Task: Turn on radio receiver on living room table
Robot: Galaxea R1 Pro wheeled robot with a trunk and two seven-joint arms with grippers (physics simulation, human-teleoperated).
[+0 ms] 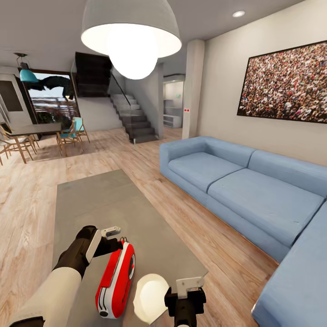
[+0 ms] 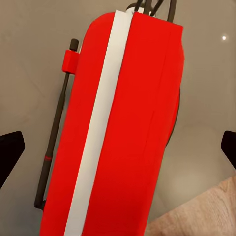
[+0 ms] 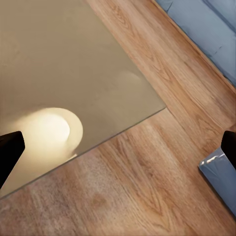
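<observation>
The radio [image 1: 116,280] lies on the near end of the table [image 1: 95,200], directly under your left gripper [image 1: 119,239], whose fingers stand wide open on either side of the case and hold nothing. It looks like a light, rigid, smooth plastic shell, so press gently and avoid the thin antenna [image 2: 53,129] clipped along its side. Your right gripper [image 1: 185,297] hangs open and empty to the right of the radio, over the table's corner.

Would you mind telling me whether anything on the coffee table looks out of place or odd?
Nothing looks damaged or spilled. The red radio receiver lies on the grey table near its close end, with its thin black antenna folded along its side. The bright patch beside it is just the pendant lamp reflected.
</observation>
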